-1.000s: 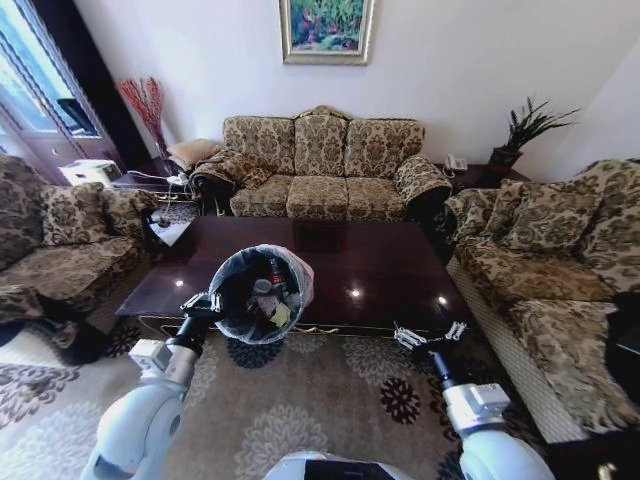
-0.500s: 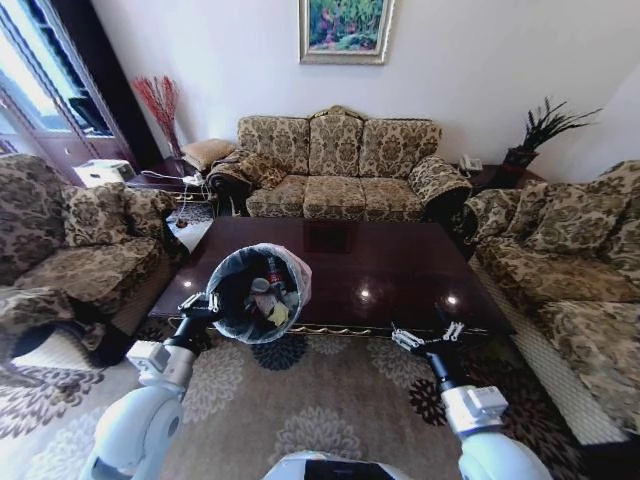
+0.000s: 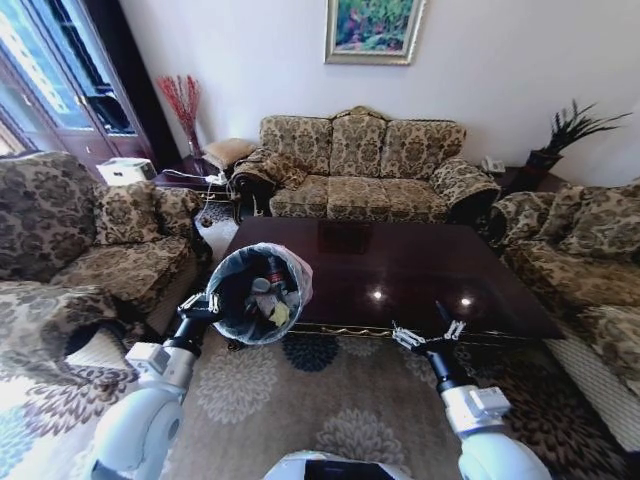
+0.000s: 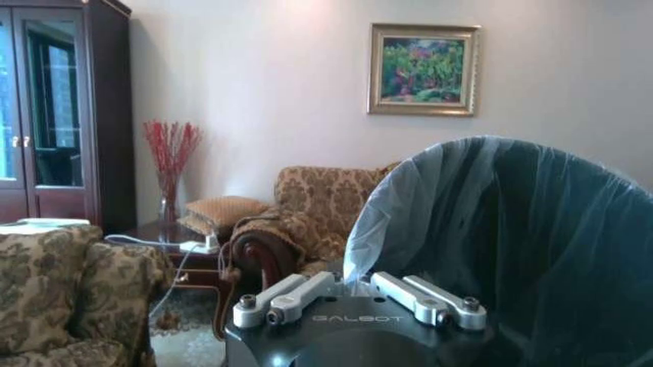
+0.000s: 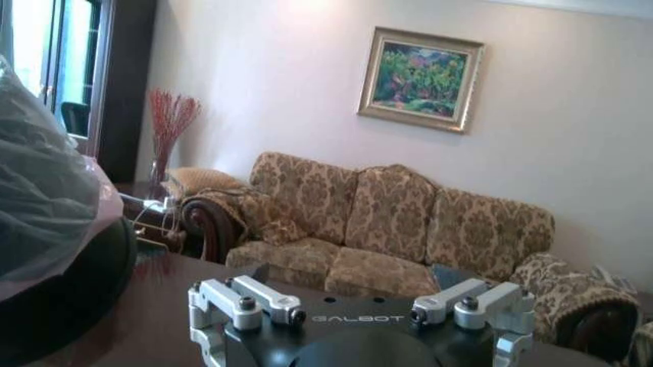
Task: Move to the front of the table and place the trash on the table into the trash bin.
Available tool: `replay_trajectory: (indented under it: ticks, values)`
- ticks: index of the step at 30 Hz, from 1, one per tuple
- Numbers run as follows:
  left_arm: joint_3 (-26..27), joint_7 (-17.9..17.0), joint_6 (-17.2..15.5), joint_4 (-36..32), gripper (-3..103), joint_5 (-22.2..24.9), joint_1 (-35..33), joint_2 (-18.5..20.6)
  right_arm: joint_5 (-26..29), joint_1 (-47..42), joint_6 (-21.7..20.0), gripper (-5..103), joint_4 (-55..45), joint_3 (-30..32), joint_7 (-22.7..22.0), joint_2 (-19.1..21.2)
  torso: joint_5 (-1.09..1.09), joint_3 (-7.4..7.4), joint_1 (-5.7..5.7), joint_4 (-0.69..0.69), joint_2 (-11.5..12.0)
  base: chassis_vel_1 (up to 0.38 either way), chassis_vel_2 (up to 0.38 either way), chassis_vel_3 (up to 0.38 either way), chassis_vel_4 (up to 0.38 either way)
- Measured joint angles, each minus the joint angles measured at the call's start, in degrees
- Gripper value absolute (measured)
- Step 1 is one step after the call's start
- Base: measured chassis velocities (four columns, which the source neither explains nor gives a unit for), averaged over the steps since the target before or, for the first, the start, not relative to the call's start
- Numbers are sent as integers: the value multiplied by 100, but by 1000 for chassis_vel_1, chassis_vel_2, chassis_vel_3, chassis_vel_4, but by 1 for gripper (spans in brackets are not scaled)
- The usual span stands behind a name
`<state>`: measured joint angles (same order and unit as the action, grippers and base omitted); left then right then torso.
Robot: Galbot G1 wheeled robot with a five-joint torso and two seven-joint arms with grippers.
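This is a home living room. 3 floral-patterned sofas, one against the back wall [image 3: 365, 165], one on the left [image 3: 90, 235] and one on the right [image 3: 580, 250], ring a long glossy dark wood coffee table [image 3: 400, 275] on a patterned carpet [image 3: 330, 400]. A framed painting [image 3: 375, 28] hangs on the pale wall, red dried stems stand in a vase [image 3: 183, 105], and a tall dark glass-door cabinet [image 4: 56, 115] fills a corner.

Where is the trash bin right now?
In the head view, the trash bin is held up by the left gripper, over the table's near left corner.
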<state>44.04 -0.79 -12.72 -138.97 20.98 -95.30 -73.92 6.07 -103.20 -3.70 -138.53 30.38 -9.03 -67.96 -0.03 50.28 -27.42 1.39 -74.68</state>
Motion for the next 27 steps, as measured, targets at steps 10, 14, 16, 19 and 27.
replay_trajectory:
  ticks: [10, 14, 16, 19, 27]
  values:
    - [161, 17, -116, -128, 0, 15, -130, -8, 40, 4, 86, 100, 23, 68, -49, -22, 7, -170, 141, 0, 313, -4, -3, -9, -10]
    - [412, 71, -234, -283, 0, 62, -346, 7, 46, 11, 144, 100, 68, 97, -52, -46, 5, -248, 206, -1, 459, -58, -9, 19, 10]
    - [656, 156, -257, -363, 0, 145, -510, 18, 58, 12, 174, 100, 94, 124, -50, -67, 2, -289, 243, 1, 534, 0, 0, 0, 0]
    - [906, 250, -220, -374, 0, 214, -675, 19, 64, 18, 222, 100, 140, 147, -34, -105, 1, -334, 282, 3, 614, 0, 0, 0, 0]
    - [1119, 481, -227, -124, 0, 275, -832, 93, 63, 88, 304, 100, 287, 141, 99, -265, 2, -483, 405, 1, 893, 0, 0, 0, 0]
